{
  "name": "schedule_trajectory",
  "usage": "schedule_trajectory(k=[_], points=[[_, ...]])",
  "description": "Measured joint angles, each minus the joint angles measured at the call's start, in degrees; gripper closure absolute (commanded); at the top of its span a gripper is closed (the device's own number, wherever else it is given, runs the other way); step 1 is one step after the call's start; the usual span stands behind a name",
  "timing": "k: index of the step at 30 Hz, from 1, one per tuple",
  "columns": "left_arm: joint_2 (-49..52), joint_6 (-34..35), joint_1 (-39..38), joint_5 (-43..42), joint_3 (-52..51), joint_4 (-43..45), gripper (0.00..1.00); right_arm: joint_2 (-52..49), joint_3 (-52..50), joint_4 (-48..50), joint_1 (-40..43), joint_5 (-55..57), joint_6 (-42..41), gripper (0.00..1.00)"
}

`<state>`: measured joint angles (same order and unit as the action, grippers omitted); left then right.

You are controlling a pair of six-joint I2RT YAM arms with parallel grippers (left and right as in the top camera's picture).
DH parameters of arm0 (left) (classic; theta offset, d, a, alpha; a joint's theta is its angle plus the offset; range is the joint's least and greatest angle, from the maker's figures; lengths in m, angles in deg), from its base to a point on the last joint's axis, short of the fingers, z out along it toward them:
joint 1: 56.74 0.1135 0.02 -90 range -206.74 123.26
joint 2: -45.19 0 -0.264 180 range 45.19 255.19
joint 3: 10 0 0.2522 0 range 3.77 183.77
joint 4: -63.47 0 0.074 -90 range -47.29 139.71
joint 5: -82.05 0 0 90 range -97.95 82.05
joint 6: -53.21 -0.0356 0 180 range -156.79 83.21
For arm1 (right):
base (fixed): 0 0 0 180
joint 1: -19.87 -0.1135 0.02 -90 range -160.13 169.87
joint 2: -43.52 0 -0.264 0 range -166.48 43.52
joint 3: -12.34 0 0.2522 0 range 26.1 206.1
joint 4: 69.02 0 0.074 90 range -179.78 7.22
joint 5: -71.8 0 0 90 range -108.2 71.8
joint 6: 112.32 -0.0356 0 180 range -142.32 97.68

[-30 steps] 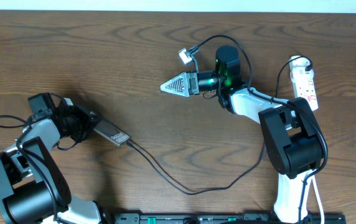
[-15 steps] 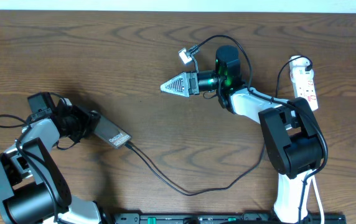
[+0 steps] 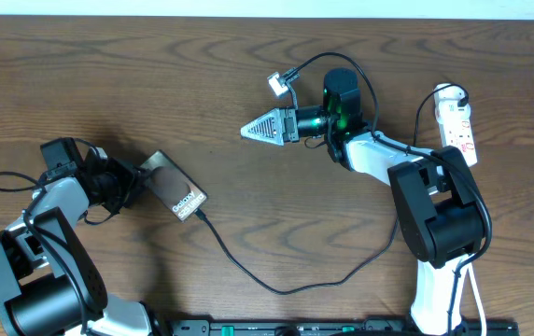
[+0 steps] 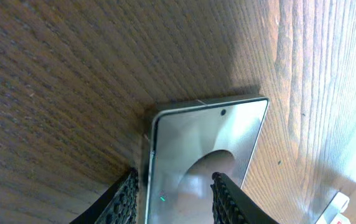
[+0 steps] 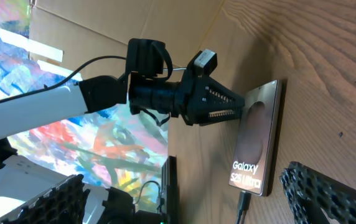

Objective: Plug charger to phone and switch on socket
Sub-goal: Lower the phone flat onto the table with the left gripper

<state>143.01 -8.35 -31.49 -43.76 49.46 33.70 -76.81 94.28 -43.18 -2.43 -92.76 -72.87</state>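
The phone (image 3: pixel 175 187) lies flat and face up on the wooden table, its "Galaxy" text towards the front right. The charger (image 3: pixel 276 285), a thin black cable, ends in a plug (image 5: pixel 243 202) seated in the phone's bottom end. My left gripper (image 3: pixel 136 180) is at the phone's top end. Its jaws (image 4: pixel 175 176) are parted: one finger sits at the phone's (image 4: pixel 203 143) edge, the other over its glass. My right gripper (image 3: pixel 246 131) hovers at the table's middle, wide open (image 5: pixel 184 176) and empty, facing the phone (image 5: pixel 259 137). The white socket (image 3: pixel 459 121) lies at the far right.
The charger cable loops along the front of the table and runs up under the right arm. A white cord (image 3: pixel 477 289) hangs by the right arm's base. A black rail (image 3: pixel 323 327) lines the front edge.
The left gripper's jaws have parted. The phone, held on edge before, has tipped down flat so its face and text show. The right arm has not moved.
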Motion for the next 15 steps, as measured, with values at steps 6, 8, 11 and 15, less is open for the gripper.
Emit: schedule_trajectory(k=[6,8,11,15], points=[[-0.22,-0.02,-0.02,-0.26,0.11,-0.26,0.54,0.00,0.00,0.00,0.00,0.00,-0.02,0.01],[-0.22,0.00,-0.02,-0.31,0.15,-0.26,0.54,0.00,0.00,0.00,0.00,0.00,-0.02,0.01],[-0.22,-0.13,0.04,-0.81,0.15,-0.26,0.53,0.00,0.00,0.00,0.00,0.00,-0.02,0.01],[-0.22,-1.57,0.26,-2.89,0.15,-0.74,0.54,0.00,0.00,-0.02,0.00,0.00,-0.02,0.01]])
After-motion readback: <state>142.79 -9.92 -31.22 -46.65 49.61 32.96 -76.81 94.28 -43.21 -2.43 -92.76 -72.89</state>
